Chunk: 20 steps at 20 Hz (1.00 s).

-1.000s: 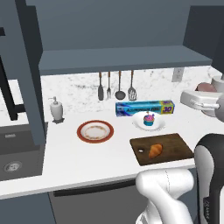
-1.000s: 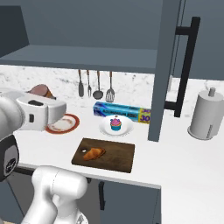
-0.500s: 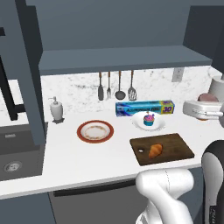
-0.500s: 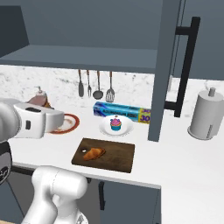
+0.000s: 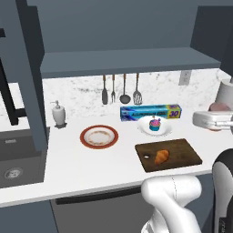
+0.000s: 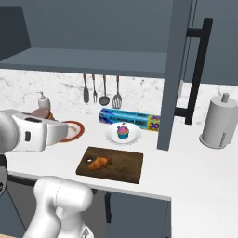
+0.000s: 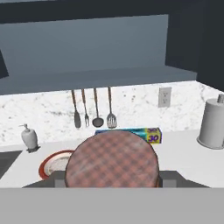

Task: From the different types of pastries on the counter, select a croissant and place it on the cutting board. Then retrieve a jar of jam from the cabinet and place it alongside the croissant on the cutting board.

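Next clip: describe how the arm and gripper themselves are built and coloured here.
The arm is glossy white, made of rounded, bulbous segments with a dark joint at the frame edge. Its hand is a boxy white block with a small dark mark on its side. No cables are visible. The finger tips are hidden.

Croissant (image 5: 161, 156) on cutting board (image 5: 182, 150) — cupcake (image 5: 155, 124) behind.
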Tool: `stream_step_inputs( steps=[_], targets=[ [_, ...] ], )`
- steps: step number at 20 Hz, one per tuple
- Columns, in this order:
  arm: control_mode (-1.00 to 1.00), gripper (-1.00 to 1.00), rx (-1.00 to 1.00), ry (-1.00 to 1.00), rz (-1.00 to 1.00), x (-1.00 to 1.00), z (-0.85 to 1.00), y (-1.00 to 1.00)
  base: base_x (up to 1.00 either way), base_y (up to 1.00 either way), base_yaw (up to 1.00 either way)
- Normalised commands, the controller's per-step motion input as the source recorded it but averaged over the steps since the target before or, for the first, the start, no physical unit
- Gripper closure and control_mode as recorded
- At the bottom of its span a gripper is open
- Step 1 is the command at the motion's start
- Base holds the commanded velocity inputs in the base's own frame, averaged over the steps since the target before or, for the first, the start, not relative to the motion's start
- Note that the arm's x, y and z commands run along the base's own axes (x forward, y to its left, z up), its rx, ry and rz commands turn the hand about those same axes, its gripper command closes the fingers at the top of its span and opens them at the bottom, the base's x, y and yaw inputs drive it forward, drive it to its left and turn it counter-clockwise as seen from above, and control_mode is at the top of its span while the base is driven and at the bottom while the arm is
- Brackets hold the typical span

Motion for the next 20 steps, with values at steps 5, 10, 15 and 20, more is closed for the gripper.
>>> stream_step_inputs(
  steps=[5, 10, 15, 20],
  targets=[
    [-1.00, 1.00, -0.14, -0.35, -0.19, -0.08, -0.90, 0.00, 0.00, 0.00, 0.00],
    [-1.00, 1.00, 0.00, 0.00, -0.05, 0.09, -0.14, -0.12, 0.00, 0.00, 0.00],
    [-1.00, 1.00, -0.11, -0.07, -0.41, 0.00, -0.89, -0.40, 0.00, 0.00, 0.00],
    [-1.00, 1.00, -0.10, -0.15, -0.41, 0.00, -0.92, -0.41, 0.00, 0.00, 0.00]
  ],
)
